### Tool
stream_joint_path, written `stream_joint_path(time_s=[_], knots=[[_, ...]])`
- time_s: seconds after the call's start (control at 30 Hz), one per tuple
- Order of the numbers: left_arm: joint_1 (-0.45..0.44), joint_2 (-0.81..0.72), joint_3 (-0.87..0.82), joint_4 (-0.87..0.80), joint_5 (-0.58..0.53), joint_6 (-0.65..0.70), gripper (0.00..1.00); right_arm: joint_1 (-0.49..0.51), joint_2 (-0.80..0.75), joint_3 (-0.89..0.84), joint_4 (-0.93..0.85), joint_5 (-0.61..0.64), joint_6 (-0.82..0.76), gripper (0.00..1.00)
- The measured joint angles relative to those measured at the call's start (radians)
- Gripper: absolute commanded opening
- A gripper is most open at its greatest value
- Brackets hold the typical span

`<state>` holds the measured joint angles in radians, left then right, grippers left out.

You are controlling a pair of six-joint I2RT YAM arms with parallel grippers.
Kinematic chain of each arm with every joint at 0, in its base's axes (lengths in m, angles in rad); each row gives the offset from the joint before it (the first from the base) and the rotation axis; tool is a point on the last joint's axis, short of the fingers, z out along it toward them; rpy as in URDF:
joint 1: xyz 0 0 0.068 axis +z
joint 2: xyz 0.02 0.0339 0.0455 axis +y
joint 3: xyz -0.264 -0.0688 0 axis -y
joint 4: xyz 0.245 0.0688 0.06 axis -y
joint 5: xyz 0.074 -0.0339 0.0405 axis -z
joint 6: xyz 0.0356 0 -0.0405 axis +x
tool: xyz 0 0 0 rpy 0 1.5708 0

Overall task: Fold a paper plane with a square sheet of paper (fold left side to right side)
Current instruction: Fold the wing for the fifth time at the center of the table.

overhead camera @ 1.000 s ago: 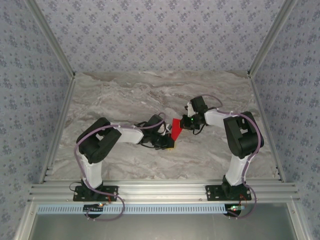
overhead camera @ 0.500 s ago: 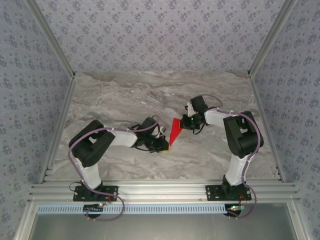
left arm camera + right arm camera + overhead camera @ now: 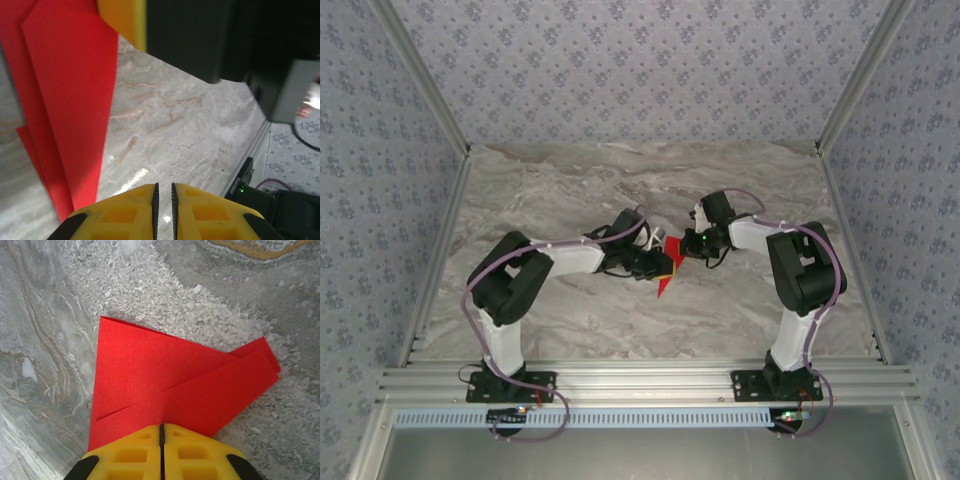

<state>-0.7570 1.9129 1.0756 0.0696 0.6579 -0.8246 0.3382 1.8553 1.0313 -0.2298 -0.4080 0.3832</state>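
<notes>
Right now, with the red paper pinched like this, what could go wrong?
The right fingers pinch only one edge of the folded paper, so it could slip or twist. Its top flap gapes slightly and may spring open. The left fingers, barely apart beside the paper and holding nothing, could crumple it.

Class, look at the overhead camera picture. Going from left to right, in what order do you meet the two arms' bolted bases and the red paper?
left arm's base → red paper → right arm's base
</notes>
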Motion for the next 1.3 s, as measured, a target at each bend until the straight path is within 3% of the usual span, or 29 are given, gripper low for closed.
stream_joint_path(time_s=[0.43,1.03,1.3], knots=[[0.0,0.055,-0.016,-0.096,-0.019,0.073,0.11,0.0,0.003,0.006,-0.008,0.001,0.0,0.06],[-0.064,-0.087,-0.183,-0.147,-0.038,0.133,0.1,0.001,0.005,0.026,-0.035,0.008,-0.016,0.09],[-0.04,-0.289,-0.221,-0.2,-0.144,0.135,0.22,0.004,-0.103,0.055,-0.109,0.116,-0.057,0.42]])
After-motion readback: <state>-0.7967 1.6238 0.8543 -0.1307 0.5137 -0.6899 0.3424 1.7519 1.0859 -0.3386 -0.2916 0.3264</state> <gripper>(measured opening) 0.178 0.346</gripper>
